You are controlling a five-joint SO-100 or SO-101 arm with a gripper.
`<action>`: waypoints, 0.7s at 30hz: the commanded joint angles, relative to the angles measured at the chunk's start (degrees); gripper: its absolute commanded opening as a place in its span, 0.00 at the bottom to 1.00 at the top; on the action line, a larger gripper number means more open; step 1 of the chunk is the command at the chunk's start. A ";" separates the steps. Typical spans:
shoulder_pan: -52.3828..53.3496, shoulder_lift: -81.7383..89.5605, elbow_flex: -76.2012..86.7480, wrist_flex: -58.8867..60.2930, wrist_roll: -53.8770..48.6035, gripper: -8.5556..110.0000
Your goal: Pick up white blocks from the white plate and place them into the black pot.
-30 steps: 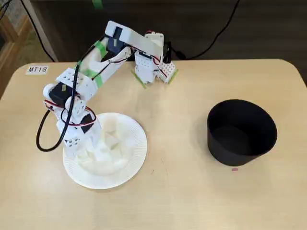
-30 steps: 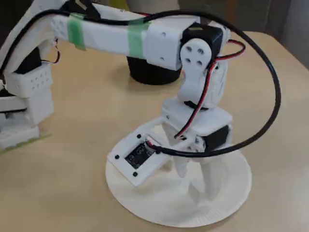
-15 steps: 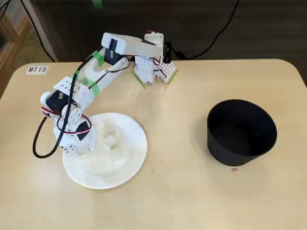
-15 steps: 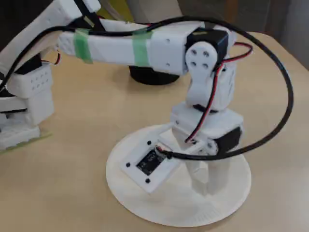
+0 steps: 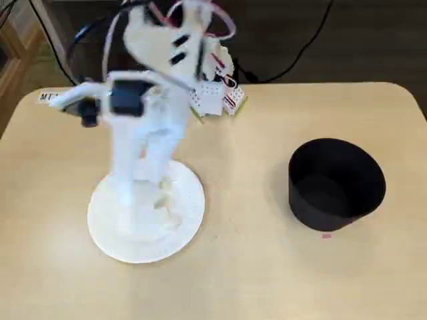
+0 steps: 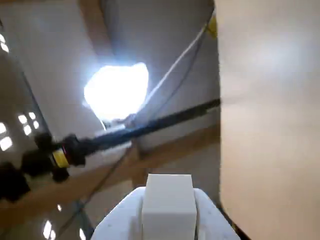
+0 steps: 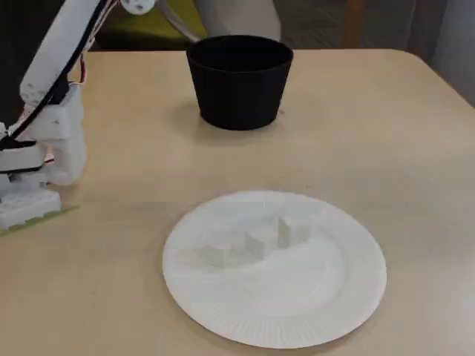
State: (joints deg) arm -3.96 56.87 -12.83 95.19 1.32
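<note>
Plain white block (image 6: 168, 206) between tool jaws

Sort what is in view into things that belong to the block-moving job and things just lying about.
Belongs to the job:
- white plate
- white blocks left on the plate
- white block between the fingers of the gripper, wrist view
- black pot

Just lying about:
- MT18 label on the table corner
- small pink scrap by the pot
- black cable behind the table

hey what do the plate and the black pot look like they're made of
The white plate looks like paper: matte, thin, with a finely ribbed rim. The black pot looks like matte plastic or perhaps felt; it shows no shine, so I can't tell which.
</note>
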 commanded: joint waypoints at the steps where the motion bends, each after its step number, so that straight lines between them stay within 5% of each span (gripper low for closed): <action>1: -13.36 11.87 14.24 0.26 -10.28 0.05; 8: -22.94 35.77 64.86 0.00 -9.40 0.05; 21: -36.39 30.76 76.38 -9.58 -6.50 0.05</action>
State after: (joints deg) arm -38.94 86.13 61.00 90.26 -5.19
